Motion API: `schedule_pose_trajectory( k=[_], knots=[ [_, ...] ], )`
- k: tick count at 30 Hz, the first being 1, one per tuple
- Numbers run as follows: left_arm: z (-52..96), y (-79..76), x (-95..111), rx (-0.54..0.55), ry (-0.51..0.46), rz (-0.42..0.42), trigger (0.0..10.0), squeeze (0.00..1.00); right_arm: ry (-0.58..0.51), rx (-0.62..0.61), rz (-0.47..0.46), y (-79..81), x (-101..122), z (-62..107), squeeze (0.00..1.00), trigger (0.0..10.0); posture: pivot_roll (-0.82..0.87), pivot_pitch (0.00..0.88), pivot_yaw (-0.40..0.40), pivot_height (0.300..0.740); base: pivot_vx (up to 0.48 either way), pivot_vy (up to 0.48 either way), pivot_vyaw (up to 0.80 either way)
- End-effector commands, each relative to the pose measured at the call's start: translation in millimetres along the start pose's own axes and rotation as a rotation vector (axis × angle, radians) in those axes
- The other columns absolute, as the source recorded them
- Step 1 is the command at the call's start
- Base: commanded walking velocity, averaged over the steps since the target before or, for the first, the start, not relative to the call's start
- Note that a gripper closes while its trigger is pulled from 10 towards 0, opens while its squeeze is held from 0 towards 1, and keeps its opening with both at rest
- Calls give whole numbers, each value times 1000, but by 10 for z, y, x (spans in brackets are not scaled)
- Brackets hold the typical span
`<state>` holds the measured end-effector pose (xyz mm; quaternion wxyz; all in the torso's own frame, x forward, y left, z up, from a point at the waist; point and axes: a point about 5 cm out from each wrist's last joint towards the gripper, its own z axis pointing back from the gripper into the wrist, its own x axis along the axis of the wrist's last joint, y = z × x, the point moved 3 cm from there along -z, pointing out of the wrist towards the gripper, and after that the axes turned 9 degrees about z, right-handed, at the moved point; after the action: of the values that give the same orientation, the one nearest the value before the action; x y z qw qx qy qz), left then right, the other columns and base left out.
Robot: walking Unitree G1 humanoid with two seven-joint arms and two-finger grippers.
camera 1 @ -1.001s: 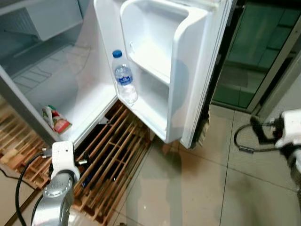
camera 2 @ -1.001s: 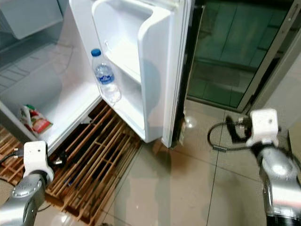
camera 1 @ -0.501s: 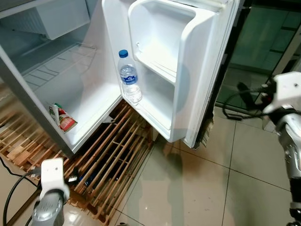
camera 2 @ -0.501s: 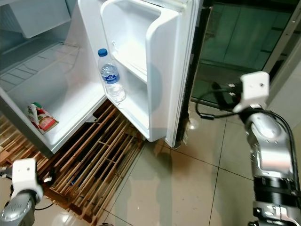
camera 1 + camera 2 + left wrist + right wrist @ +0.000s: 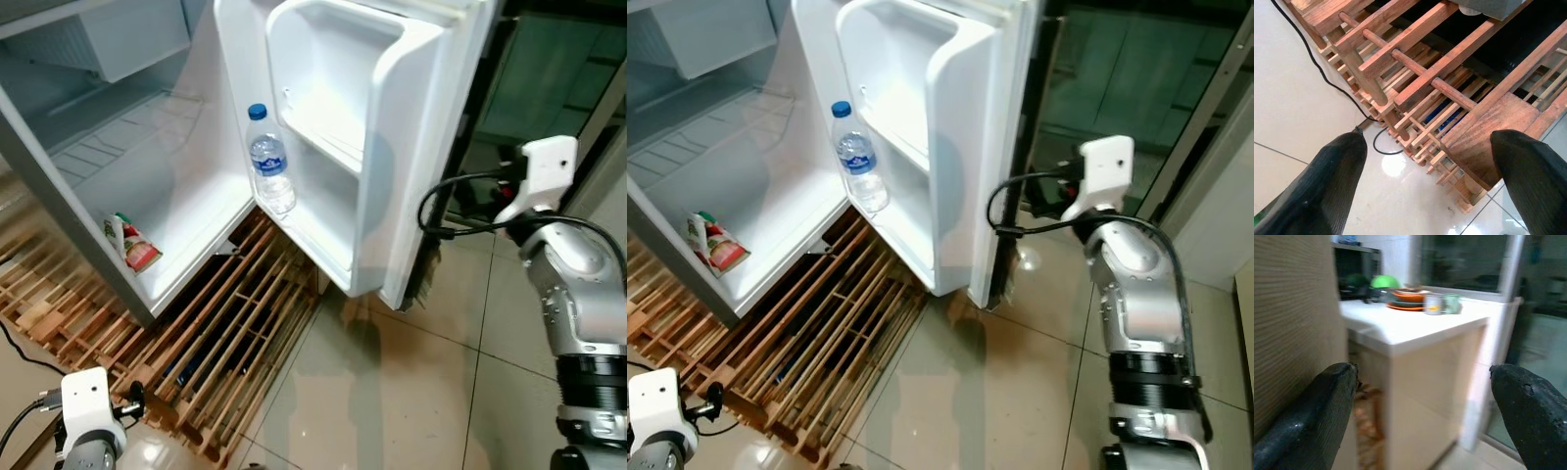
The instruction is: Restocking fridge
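Fridge (image 5: 147, 186) top cut off; door (image 5: 392, 147) open.

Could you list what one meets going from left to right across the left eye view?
Red and green carton on the fridge floor → water bottle in the lower door shelf → open fridge door → right arm raised beside the door's edge.
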<state>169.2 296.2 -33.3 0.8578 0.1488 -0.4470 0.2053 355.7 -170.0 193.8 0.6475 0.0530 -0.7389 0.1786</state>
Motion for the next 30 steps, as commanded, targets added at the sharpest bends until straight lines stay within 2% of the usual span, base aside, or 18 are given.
schedule_pose_trajectory(
  k=[1,6,7,8,9,11,12,16,17,19,21,22,26,29,30],
  knots=[
    [55,196,-300,69,129,-49,10000,0,-28,54,-29,200,71,-65,0,10000,-35,0,55,740,0,0,0],
    [84,297,-436,98,205,-115,10000,0,-87,146,-103,611,235,-206,0,10000,-34,0,57,740,0,0,0],
    [84,297,-436,98,205,-115,10000,0,-87,146,-103,611,235,-206,0,10000,-34,0,57,740,0,0,0],
    [89,316,-455,103,214,-124,10000,0,-128,289,-160,947,363,-188,0,10000,-21,0,49,740,0,0,0],
    [89,316,-455,103,214,-124,10000,0,-128,289,-160,947,363,-188,0,10000,-21,0,49,740,0,0,0],
    [93,350,-458,111,213,-125,10000,0,-150,378,-222,1091,434,-118,0,10000,-17,0,47,740,0,0,0],
    [106,377,-486,119,222,-129,10000,0,-149,396,-263,1088,430,-90,0,10000,-14,0,45,740,0,0,0],
    [137,416,-555,133,245,-124,10000,0,-130,337,-363,878,334,-55,0,10000,-11,0,42,740,0,0,0],
    [137,416,-555,133,245,-124,10000,0,-130,337,-363,878,334,-55,0,10000,-11,0,42,740,0,0,0],
    [107,364,-491,123,209,-110,10000,0,-111,267,-372,751,271,-42,0,10000,-14,0,42,740,0,0,0],
    [88,345,-455,116,192,-108,10000,0,-100,248,-364,723,245,-35,0,10000,-16,0,43,740,0,0,0],
    [43,294,-357,90,145,-123,10000,0,-73,212,-352,672,166,-7,0,10000,-18,0,44,740,0,0,0],
    [6,221,-221,51,75,-154,10000,0,-25,159,-318,607,27,55,0,10000,-23,0,47,740,0,0,0],
    [-8,163,-39,23,-16,-166,10000,0,29,71,-201,505,-126,124,0,10000,-22,0,47,740,0,0,0],
    [-9,111,73,0,-71,-163,10000,0,48,0,-123,424,-186,147,0,10000,-20,0,46,740,0,0,0]
  ],
)
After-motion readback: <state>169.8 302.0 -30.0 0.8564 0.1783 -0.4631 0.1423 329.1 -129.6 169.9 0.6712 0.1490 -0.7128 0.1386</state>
